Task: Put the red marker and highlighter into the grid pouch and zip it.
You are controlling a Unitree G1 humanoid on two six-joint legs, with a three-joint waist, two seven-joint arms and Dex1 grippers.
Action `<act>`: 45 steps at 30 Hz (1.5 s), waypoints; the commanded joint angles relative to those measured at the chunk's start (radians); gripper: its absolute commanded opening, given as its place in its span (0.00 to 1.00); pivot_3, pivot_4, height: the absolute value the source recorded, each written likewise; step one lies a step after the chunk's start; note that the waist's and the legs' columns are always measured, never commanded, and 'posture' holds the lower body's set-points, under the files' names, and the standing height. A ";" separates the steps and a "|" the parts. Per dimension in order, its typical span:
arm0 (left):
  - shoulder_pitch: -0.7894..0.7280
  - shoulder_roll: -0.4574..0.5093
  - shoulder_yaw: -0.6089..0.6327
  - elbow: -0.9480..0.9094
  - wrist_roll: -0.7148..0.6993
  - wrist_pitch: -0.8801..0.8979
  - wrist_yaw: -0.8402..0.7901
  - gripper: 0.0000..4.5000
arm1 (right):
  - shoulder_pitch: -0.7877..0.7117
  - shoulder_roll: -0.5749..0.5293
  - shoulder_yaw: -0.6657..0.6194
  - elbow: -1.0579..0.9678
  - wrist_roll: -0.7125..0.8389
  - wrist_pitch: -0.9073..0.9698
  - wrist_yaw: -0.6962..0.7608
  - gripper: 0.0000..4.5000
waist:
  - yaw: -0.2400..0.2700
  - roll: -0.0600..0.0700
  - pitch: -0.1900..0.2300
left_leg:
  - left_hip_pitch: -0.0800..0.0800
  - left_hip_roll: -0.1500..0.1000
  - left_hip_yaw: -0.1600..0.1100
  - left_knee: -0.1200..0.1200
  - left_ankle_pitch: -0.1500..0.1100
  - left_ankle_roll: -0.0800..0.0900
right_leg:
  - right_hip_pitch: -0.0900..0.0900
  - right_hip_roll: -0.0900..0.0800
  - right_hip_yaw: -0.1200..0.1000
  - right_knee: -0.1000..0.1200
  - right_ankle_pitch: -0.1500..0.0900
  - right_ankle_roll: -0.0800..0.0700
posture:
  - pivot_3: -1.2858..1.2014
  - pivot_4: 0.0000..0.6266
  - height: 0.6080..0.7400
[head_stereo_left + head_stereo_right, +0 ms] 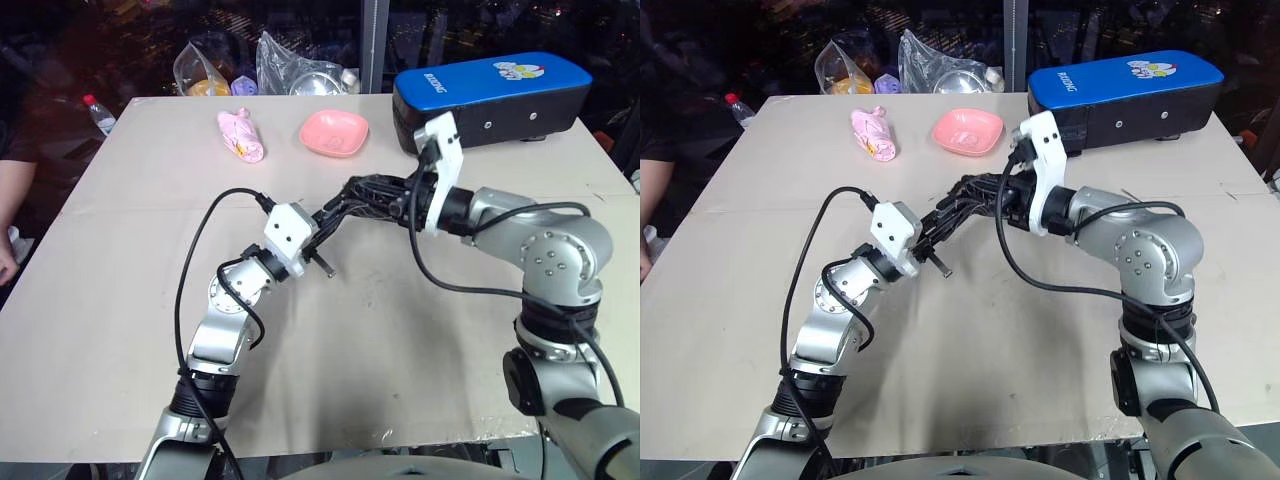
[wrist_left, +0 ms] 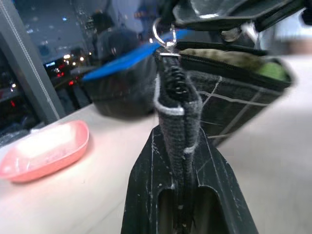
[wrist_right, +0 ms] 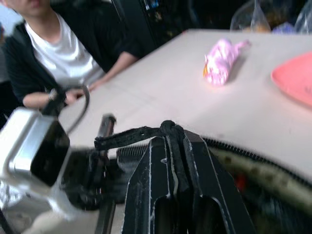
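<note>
While both arms reach inward over the middle of the table point(image 1: 330, 370), the left gripper point(image 1: 322, 262) points forward and to the right, angled a little upward, and the right gripper point(image 1: 392, 203) points level toward the left. Between them hangs the grid pouch point(image 1: 362, 195), lifted clear of the table. The left jaws are pressed together on the pouch's near end, pinching the zipper-side fabric point(image 2: 178, 122). The right jaws are pressed together on the black zipper pull point(image 3: 141, 135), a cord strap running off toward the left arm's wrist camera. The mouth of the pouch is partly unzipped, showing tan lining; something green, likely the highlighter point(image 2: 271, 71), shows inside in the left wrist view, and a bit of red, perhaps the red marker point(image 3: 239, 182), shows in the right wrist view.

At the table's far side lie a pink pouch-like toy point(image 1: 241, 135), a pink dish point(image 1: 333, 133) and a blue-topped case point(image 1: 490, 98), with clear plastic bags point(image 1: 300, 68) behind. A person in a white shirt and dark jacket point(image 3: 46, 53) sits at the left edge.
</note>
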 commanded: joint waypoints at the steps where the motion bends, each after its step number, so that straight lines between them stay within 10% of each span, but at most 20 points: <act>1: -0.001 -0.059 0.021 -0.064 -0.132 0.146 0.046 0.00 | -0.071 0.015 -0.096 -0.038 0.052 -0.044 -0.040 0.00 | 0.000 0.000 0.000 | 0.000 0.000 0.000 0.000 0.000 0.000 | 0.000 0.000 0.001 0.000 0.000 0.000 | 0.52 0.24 1.00; 45: 0.129 0.124 -0.017 -0.031 -0.053 0.118 -0.066 0.00 | 0.103 -0.434 -0.099 0.256 -0.262 -0.308 -0.002 0.00 | -0.013 0.000 0.000 | 0.000 -0.001 0.001 -0.002 0.000 0.000 | -0.001 0.000 0.001 -0.002 -0.001 0.001 | 0.52 0.24 1.00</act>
